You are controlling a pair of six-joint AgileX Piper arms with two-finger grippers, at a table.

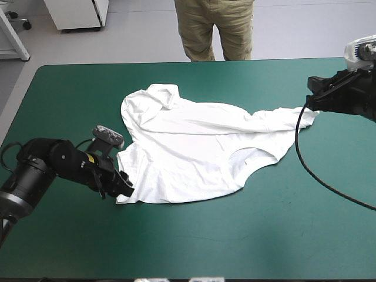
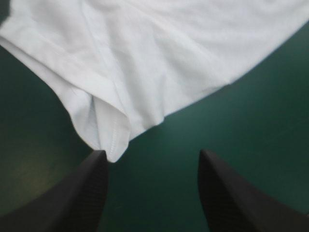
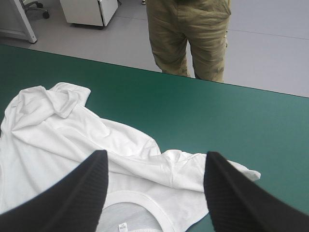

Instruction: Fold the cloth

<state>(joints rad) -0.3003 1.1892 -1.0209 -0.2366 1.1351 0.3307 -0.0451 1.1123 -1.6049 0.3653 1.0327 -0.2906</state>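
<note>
Two grippers in view, both open, neither holding anything. The T-shirt (image 1: 194,153) lies mostly spread on the teal-green cover (image 1: 247,235) around the table's middle. It is white, rumpled and not yet folded. One end is bunched up toward the far left, and a narrow wrinkled strip runs out toward the table's right edge. The neckline (image 3: 140,200) sits near the shirt's right end, with a small label (image 3: 122,226) showing inside it.

At the shirt's near-left corner is the left gripper (image 1: 120,185). Its wrist view shows the two black fingers standing well apart with bare cover between them. The hem corner (image 2: 113,145), doubled over on itself, appears just ahead of one fingertip in that view. Whether it touches that fingertip or not cannot be told.

High over the table, near its right edge, is the right gripper (image 1: 311,97). Its wrist view shows the fingers spread wide, with the wrinkled strip and the neckline ahead of and between them. There is no contact with the cloth.
</note>
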